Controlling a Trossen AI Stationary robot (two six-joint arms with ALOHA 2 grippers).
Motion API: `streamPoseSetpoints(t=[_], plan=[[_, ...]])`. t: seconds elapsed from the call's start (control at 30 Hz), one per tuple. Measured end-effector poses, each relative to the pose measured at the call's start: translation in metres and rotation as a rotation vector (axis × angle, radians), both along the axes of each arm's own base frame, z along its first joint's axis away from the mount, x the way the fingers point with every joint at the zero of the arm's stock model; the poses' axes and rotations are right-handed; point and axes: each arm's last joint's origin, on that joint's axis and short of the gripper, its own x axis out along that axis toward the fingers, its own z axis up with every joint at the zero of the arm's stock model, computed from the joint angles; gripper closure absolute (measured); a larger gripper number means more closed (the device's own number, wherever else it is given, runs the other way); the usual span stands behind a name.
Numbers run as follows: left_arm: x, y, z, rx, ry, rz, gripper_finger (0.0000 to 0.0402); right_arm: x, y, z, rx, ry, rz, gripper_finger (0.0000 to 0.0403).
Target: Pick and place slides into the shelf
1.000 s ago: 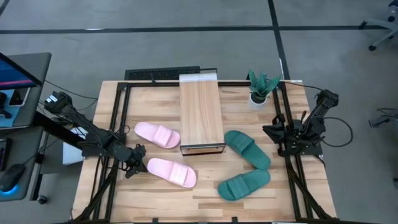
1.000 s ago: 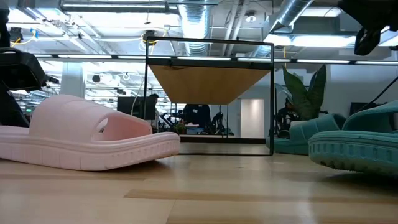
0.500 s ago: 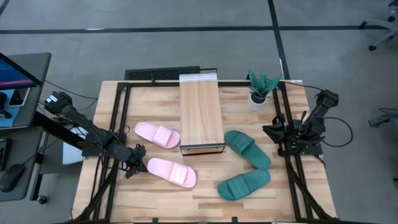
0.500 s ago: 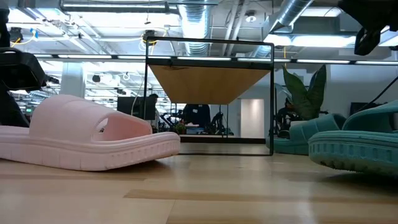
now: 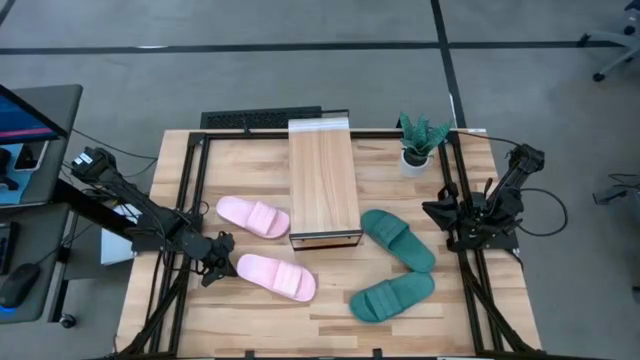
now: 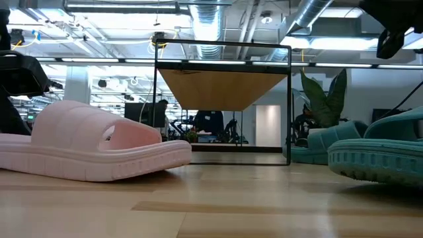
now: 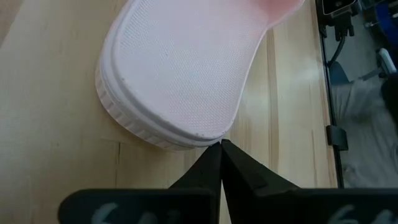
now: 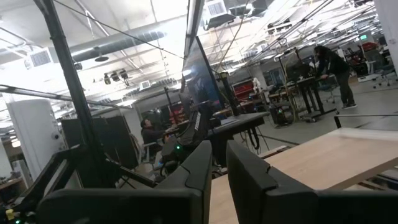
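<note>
While both arms sit low at the bench edges, nothing is gripped
left pincer (image 5: 222, 252): fingers pressed fully together, holding nothing; tips just beside the heel end of the near pink slide, at the bench's left side; in the left wrist view (image 7: 221, 146) the tips sit right at the sole rim, contact cannot be told
right pincer (image 8: 216, 163): parked at the bench's right edge on the frame rail, well apart from all slides; fingers stand a narrow gap apart with nothing between them
near pink slide (image 5: 277, 277): flat on the bench, left of centre, angled, nearer the front edge than the other pink one; fills the left of the low view (image 6: 92, 149); its textured footbed shows in the left wrist view (image 7: 183, 68)
far pink slide (image 5: 253, 217): flat on the bench just left of the shelf, near its front corner
teal slide by shelf (image 5: 398, 240): on the bench just right of the shelf's front end, angled
front teal slide (image 5: 393, 297): on the bench near the front, right of centre, its heel end close to the other teal one
shelf (image 5: 323, 180): long wood top on thin black frame, mid bench, running back to front; no slide on top, and the low view (image 6: 223, 89) shows none under it
potted plant (image 5: 420, 140): back right of the bench, beside the shelf's far end
bench (image 5: 250, 330): light wood planks, black frame rails on both sides
</note>
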Motion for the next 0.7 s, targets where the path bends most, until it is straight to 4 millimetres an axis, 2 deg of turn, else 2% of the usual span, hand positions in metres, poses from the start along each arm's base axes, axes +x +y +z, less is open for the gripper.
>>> streamPoseSetpoints(t=[0.4, 0.57, 0.7], plan=[[0.0000, 0.0000, 0.0000, 0.000, 0.000, 0.000, 0.0401, 0.0000, 0.0000, 0.0000, -0.001, 0.000, -0.001, 0.0360], [0.0000, 0.0000, 0.0000, 0.000, 0.000, 0.000, 0.0401, 0.0011, -0.0020, 0.0001, -0.086, 0.018, -0.058, 0.0360], [0.0000, 0.0000, -0.0001, 0.000, 0.000, 0.000, 0.0401, 0.0016, -0.0039, 0.0011, 0.014, -0.010, -0.047, 0.0360]])
